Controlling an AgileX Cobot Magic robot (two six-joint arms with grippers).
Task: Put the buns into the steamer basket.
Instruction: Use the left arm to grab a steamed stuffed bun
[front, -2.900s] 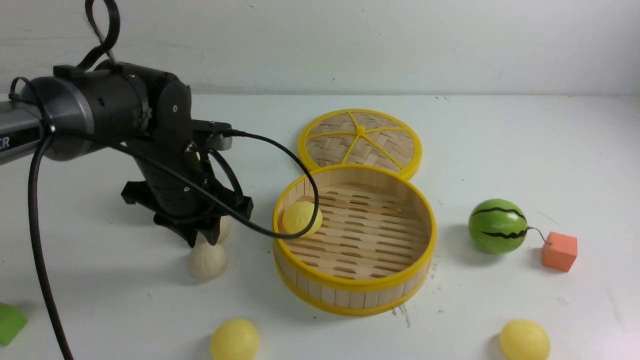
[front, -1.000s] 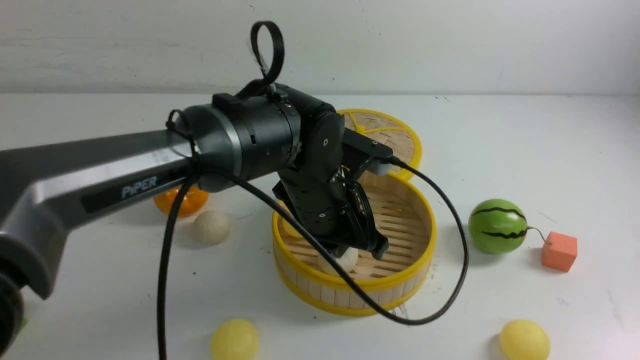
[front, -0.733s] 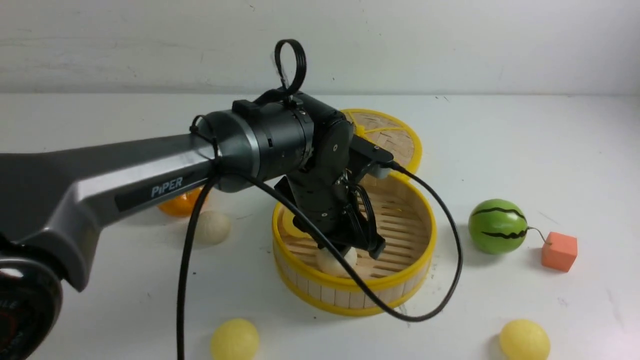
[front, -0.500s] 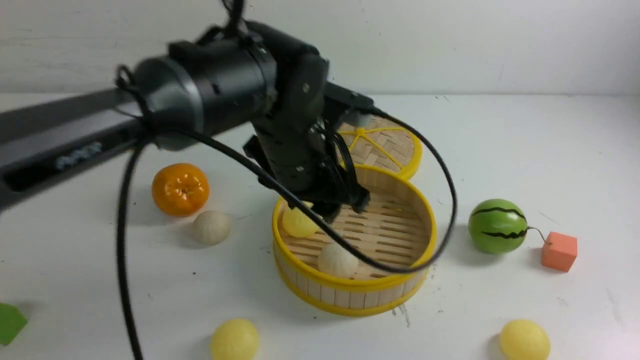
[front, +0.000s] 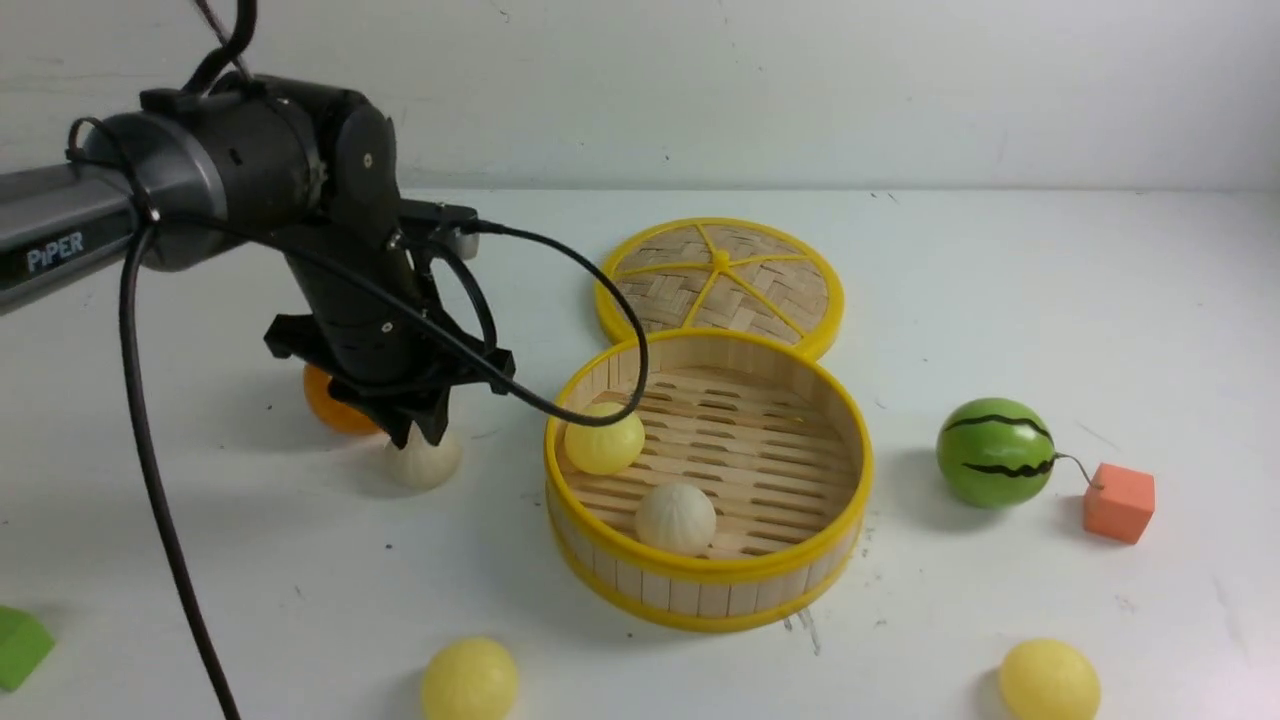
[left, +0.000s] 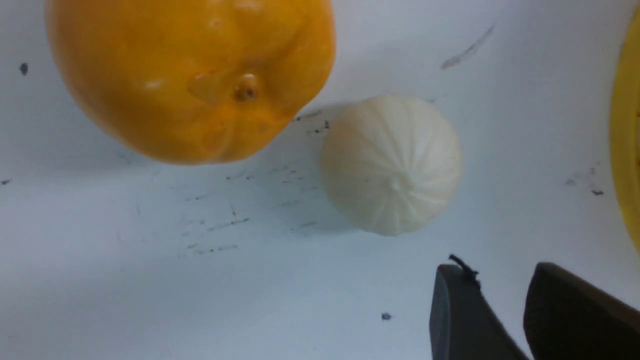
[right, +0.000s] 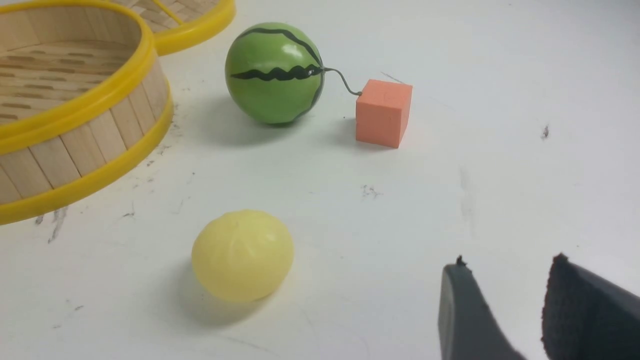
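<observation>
A white table (front: 1000, 280) runs back to a pale wall (front: 800, 90). On the table stands the round bamboo-slat steamer basket (front: 707, 578) with yellow plastic rims and a slotted floor. It holds two buns: a smooth pale yellow bun (front: 604, 445) against its left wall and a cream-white pleated bun (front: 676, 519) nearer the front. A second pleated bun (left: 392, 165), cream-white and ribbed to a small knot on top, lies on the table left of the basket, just beside a glossy orange fruit (left: 190, 80). In the front view my left gripper (front: 415, 432) covers that bun's top and most of the orange. A front-left yellow bun (front: 469, 680) and a front-right yellow bun (front: 1049, 680) are both cut off by the front view's lower edge. My left gripper hangs over the second pleated bun, fingers apart with nothing between them; the bun lies just ahead of the tips, clear of them. My right gripper (right: 507, 262), outside the front view, is likewise spread and empty. The front-right yellow bun lies near it, apart from its fingers.
</observation>
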